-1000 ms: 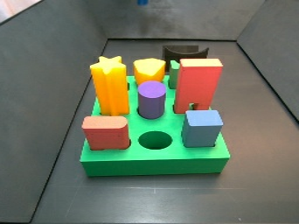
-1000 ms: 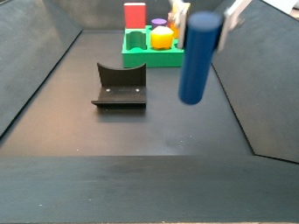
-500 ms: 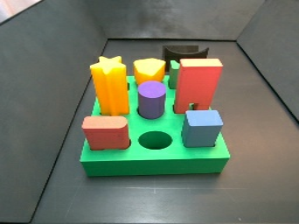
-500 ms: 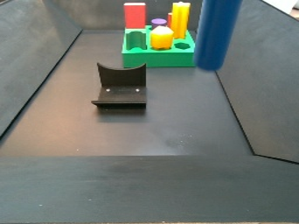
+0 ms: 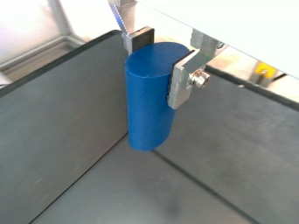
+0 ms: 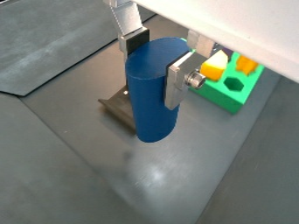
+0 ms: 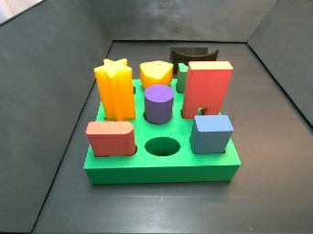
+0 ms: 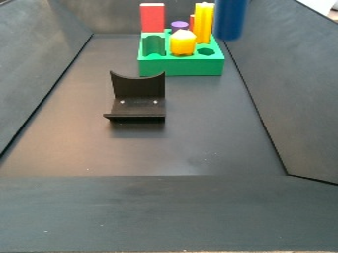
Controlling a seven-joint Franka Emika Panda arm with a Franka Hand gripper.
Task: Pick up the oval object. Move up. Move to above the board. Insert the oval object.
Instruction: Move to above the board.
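Note:
My gripper [image 5: 158,66] is shut on the oval object [image 5: 152,101], a tall smooth blue peg held upright well above the dark floor. Both wrist views show the silver fingers [image 6: 181,79] clamping its upper part [image 6: 155,92]. In a side view only the peg's lower end [image 8: 231,18] shows, at the top edge, just right of the board [image 8: 185,64]. The board is a thick green block [image 7: 159,169] with an empty oval hole [image 7: 162,145] near its front. It also shows in a wrist view [image 6: 239,83], beyond the peg. The gripper is out of that side view.
The board holds a yellow star [image 7: 115,87], a yellow peg [image 7: 156,71], a tall red block [image 7: 210,87], a purple cylinder [image 7: 159,103], a blue cube [image 7: 211,133] and a short red block [image 7: 110,138]. The fixture [image 8: 134,97] stands mid-floor. Sloped dark walls enclose the floor.
The blue peg in my gripper has risen and moved away toward the board, from mid-frame to the top edge of the side view. The board and fixture have not moved.

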